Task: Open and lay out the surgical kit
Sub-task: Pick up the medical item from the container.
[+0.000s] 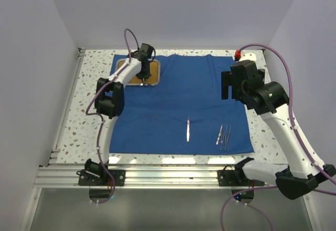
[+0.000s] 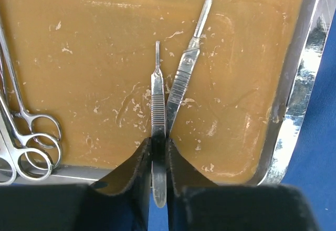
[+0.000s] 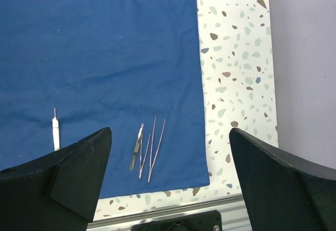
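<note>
The blue cloth (image 1: pixel 178 105) is open, a knife (image 1: pixel 188 130) and tweezers (image 1: pixel 224 136) lie low in the frame, the left gripper (image 2: pixel 159 152) pinches a second knife (image 2: pixel 158 100) in the part-full tray (image 2: pixel 294 84), and the right gripper (image 3: pixel 169 131) is wide open.

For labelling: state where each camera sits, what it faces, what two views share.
Top external: above, behind the bases, facing down on the royal-blue cloth wrap; left arm, right arm show.
Left wrist: faces the orange-brown steel tray; left gripper pinches a silver scalpel.
Right wrist: faces the cloth's right edge; right gripper open.
Top and right wrist share thin silver tweezers.
</note>
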You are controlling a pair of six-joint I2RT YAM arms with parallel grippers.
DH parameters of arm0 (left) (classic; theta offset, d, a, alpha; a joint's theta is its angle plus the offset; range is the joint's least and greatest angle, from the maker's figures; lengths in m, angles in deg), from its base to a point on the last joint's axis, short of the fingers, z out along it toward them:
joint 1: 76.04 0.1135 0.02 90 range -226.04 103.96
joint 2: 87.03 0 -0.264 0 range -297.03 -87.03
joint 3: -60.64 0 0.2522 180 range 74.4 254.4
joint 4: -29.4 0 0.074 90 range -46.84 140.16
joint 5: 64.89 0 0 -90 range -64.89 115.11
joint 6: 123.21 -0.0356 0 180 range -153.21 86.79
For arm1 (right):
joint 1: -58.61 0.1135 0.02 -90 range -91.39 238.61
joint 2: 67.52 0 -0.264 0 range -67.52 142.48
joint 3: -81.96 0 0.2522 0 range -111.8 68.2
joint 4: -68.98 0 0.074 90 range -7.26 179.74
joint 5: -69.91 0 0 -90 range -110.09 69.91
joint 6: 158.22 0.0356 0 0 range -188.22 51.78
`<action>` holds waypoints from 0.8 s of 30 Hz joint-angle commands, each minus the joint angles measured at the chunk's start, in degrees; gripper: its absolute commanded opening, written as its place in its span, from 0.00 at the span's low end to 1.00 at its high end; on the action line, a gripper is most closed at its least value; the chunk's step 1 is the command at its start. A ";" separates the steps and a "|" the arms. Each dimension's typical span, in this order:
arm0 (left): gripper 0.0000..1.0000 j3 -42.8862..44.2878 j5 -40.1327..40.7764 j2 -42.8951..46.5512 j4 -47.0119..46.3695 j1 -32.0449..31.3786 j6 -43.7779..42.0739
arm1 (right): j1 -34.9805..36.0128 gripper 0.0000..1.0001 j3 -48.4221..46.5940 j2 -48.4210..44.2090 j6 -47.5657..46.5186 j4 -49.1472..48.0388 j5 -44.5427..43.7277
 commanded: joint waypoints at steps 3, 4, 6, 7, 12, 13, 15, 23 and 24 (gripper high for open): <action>0.05 0.62 -1.27 -0.44 -1.95 1.03 -0.04 | -0.06 0.99 -0.13 -0.75 -0.37 -2.08 -1.61; 0.03 0.62 -1.19 -0.36 -1.95 1.03 -0.04 | -0.06 0.99 -0.13 -0.67 -0.46 -2.17 -1.35; 0.01 0.79 -1.01 -0.09 -1.86 1.03 0.05 | -0.06 0.99 -0.21 -0.58 -0.37 -2.25 -1.26; 0.01 1.23 -0.92 0.00 -1.60 1.03 0.13 | 0.02 0.99 -0.21 -0.49 -0.37 -2.25 -1.17; 0.01 5.00 -1.09 0.87 0.86 1.03 1.01 | -0.06 0.99 0.05 -1.01 -0.46 -2.25 -0.82; 0.01 6.32 -1.18 1.31 1.65 1.03 1.19 | -0.06 0.99 0.14 -1.10 -0.46 -2.25 -0.73; 0.01 7.64 -1.53 2.97 2.18 1.03 1.63 | 0.02 0.99 0.40 -1.54 -0.37 -2.25 -0.56; 0.00 7.39 -2.24 10.71 5.87 0.95 3.38 | 0.02 0.99 2.51 -3.91 -0.46 -3.48 1.20; 0.00 5.12 -2.41 12.63 6.14 0.68 3.91 | 0.02 0.99 2.77 -4.18 -0.46 -3.75 1.55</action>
